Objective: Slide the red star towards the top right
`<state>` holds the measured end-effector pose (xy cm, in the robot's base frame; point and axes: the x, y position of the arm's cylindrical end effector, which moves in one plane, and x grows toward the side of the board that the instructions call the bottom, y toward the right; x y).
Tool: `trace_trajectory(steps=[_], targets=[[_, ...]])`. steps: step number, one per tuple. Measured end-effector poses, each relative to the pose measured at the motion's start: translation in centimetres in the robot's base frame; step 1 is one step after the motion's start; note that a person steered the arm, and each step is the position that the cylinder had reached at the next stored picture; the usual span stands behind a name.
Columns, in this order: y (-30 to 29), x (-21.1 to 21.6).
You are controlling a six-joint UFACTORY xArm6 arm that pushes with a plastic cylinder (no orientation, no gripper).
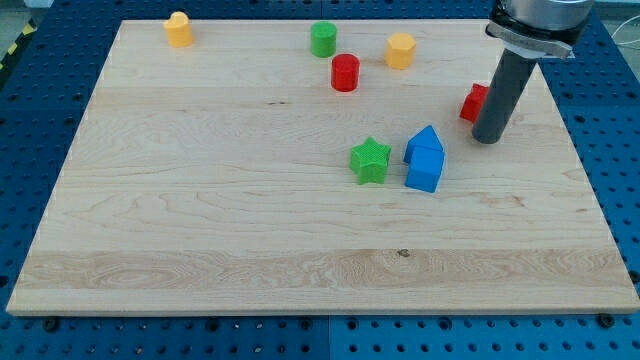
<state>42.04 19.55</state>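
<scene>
Sitting toward two o'clock on the worktop (200, 260), red star (472, 102), mostly hidden behind the dark rod, so only its left portion showing and the shape taken from the task wording rather than confirmed. Touching or just beside it at its three o'clock flank, my tip (487, 138), planted on the wood slightly toward the star's five o'clock. No pincer on this rig, only the rod, so no opening and no hold to report.

Judged progress: star already well over on the right half, yet short of the far corner at one to two o'clock; bare wood left beyond it in that direction. Tip placement on the star's right looks awkward for a push up and rightward; probably needs to come round to the star's seven o'clock side first.

Further out: two blue blocks (425, 160), house-like in shape, pressed together at about seven o'clock from the star, and a green star (370, 160) just beside them at their nine o'clock. Along the far edge, an orange hexagonal block (400, 49), a red cylinder (345, 72), a green cylinder (322, 39), and well apart at eleven o'clock a yellow block (179, 29) of rounded outline.
</scene>
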Motion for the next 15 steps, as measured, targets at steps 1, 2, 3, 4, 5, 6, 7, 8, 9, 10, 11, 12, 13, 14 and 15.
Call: trace_trajectory(steps=[1,2,3,4,5,6,7,8,9,10,11,12,13,14,15], targets=[[0.0,-0.6],[0.0,-2.2],[0.0,-4.2],[0.0,-6.2],[0.0,-8.6],[0.0,-11.0],[0.0,-11.5],[-0.1,-11.5],[-1.3,-11.6],[-3.1,-11.8],[-3.7,-13.0],[-3.4,-15.4],[-1.2,-16.3],[0.1,-16.2],[0.1,-14.9]])
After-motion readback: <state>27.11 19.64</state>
